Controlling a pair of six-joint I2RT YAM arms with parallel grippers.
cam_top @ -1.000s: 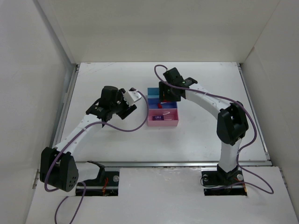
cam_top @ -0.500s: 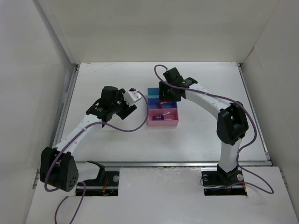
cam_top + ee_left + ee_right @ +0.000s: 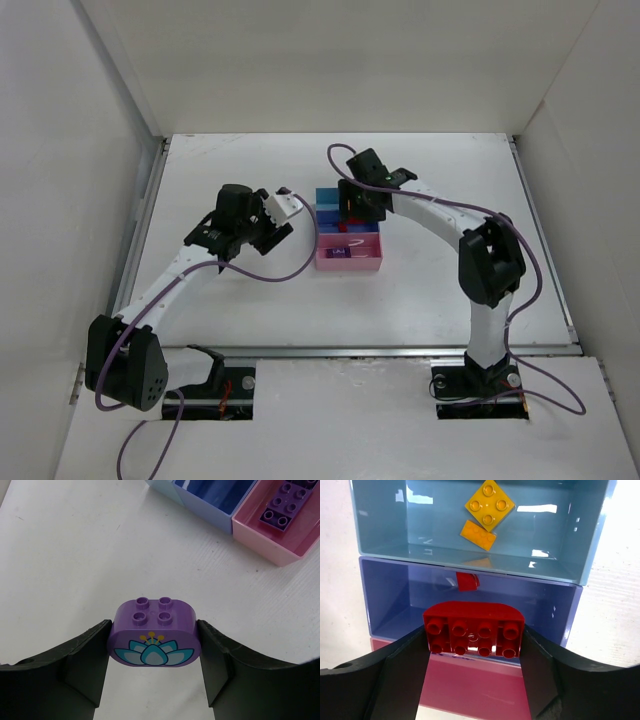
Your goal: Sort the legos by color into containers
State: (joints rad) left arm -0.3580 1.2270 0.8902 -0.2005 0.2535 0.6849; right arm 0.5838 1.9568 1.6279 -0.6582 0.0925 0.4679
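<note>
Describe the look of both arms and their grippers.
Both the left arm and right arm have white links, bulky black joints and a looping purple cable. The left gripper and right gripper have broad, matte black fingers.

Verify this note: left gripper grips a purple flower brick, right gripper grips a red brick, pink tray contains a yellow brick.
Not quite. The pink tray contains a dark purple brick, not a yellow one; the left wrist view shows it. The yellow brick lies in the light blue tray, seen from the right wrist. The rest holds.
</note>
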